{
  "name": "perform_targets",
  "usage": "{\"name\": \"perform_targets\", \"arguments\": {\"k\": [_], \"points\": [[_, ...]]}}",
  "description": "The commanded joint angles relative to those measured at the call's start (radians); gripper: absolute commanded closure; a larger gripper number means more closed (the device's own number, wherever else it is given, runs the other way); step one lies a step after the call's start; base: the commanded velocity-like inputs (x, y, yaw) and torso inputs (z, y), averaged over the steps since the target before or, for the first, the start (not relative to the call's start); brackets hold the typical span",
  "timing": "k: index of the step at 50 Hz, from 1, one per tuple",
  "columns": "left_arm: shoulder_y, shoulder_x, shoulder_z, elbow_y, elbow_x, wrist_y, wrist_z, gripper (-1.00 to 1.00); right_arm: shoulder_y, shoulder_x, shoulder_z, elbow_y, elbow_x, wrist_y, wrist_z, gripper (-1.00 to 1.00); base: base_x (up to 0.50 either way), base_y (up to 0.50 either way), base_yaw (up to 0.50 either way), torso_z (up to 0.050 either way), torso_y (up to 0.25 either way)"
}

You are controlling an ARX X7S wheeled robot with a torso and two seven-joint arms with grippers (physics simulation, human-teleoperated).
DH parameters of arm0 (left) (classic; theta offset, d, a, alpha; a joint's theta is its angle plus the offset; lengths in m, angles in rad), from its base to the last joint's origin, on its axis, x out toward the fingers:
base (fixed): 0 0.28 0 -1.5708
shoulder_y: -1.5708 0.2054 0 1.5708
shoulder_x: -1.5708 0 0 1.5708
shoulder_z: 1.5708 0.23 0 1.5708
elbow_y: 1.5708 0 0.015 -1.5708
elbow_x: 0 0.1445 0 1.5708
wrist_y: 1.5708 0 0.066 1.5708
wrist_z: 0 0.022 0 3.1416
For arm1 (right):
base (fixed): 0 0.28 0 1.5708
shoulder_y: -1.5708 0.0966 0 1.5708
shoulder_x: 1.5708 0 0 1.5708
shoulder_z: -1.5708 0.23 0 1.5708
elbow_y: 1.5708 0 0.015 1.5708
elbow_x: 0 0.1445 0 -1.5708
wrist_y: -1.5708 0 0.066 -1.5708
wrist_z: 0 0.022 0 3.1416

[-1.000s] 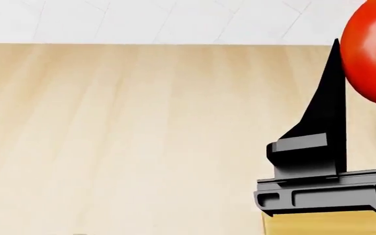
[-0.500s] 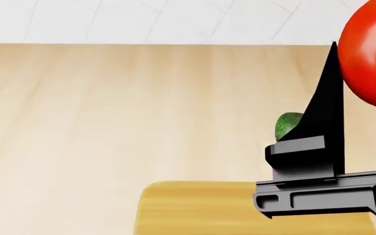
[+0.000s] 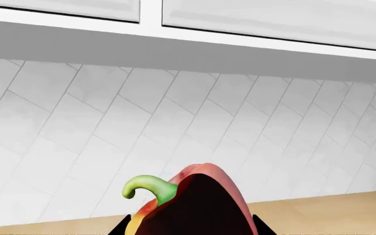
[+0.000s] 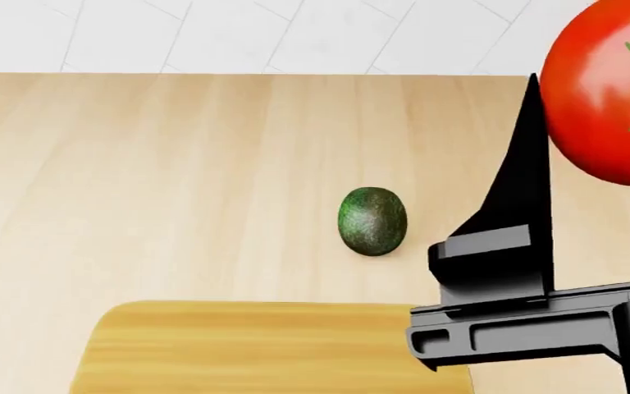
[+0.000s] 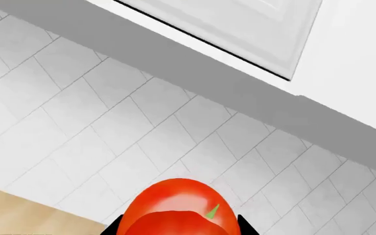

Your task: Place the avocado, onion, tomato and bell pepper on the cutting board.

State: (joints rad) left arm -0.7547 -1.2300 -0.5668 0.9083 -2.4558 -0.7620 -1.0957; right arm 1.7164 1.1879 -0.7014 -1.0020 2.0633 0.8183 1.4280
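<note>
Right gripper (image 5: 178, 230) fingers hold the tomato (image 4: 605, 94) aloft. Left gripper (image 3: 191, 230) fingers hold the bell pepper (image 3: 195, 203). Avocado (image 4: 372, 221) rests on the tabletop (image 4: 162, 180), near the cutting board (image 4: 260, 349).

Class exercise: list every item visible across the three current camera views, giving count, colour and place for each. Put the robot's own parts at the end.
avocado: one, dark green, lying on the countertop just beyond the cutting board, touching nothing.
tomato: one, glossy red with green calyx, raised at the head view's right, held in the right gripper.
bell pepper: one, red with curved green stem, close against the left wrist camera.
cutting board: one, golden yellow, near edge of the head view, bare where visible.
countertop: one, pale beige wood.
tiled wall: white, behind the counter.
cabinets: white, above the tiles.
right gripper: black, closed around the tomato.
left gripper: black, only edges show beside the pepper.
</note>
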Motion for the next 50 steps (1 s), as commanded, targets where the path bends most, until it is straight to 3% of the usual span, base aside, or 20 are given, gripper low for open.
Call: {"name": "perform_targets", "arguments": {"k": [1,10,14,19,22,27,34,50], "points": [[-0.01,-0.009,0.082,-0.047,0.056,-0.003,0.04,1.0,-0.032,0.039,0.071,0.066,0.052,-0.069,-0.196,1.0,0.0,0.0,0.0,0.0,0.0],[-0.101,-0.125,0.301,-0.119,0.165,-0.029,0.16,1.0,0.093,-0.001,0.029,0.254,0.24,0.072,-0.284,1.0,0.0,0.0,0.0,0.0,0.0],[-0.28,-0.222,0.515,-0.154,0.184,0.004,0.247,1.0,0.197,-0.049,-0.041,0.384,0.39,0.177,-0.263,1.0,0.0,0.0,0.0,0.0,0.0],[-0.542,-0.139,0.726,-0.233,0.175,-0.117,0.171,1.0,0.269,-0.112,-0.127,0.498,0.479,0.279,-0.238,1.0,0.0,0.0,0.0,0.0,0.002],[-0.619,-0.093,0.788,-0.276,0.16,-0.166,0.136,1.0,0.244,-0.145,-0.152,0.552,0.484,0.307,-0.28,1.0,0.0,0.0,0.0,0.0,0.0],[-0.672,-0.056,0.834,-0.306,0.165,-0.214,0.117,1.0,0.214,-0.231,-0.18,0.631,0.44,0.346,-0.335,1.0,0.0,0.0,0.0,0.0,0.0],[-0.627,-0.079,0.801,-0.297,0.194,-0.21,0.156,1.0,0.142,-0.367,-0.199,0.697,0.326,0.379,-0.421,1.0,0.0,0.0,0.0,0.0,0.0],[-0.567,-0.06,0.789,-0.29,0.254,-0.204,0.188,1.0,-0.046,-0.539,-0.177,0.873,-0.078,0.456,-0.741,1.0,0.0,0.0,0.0,0.0,0.001]]}}
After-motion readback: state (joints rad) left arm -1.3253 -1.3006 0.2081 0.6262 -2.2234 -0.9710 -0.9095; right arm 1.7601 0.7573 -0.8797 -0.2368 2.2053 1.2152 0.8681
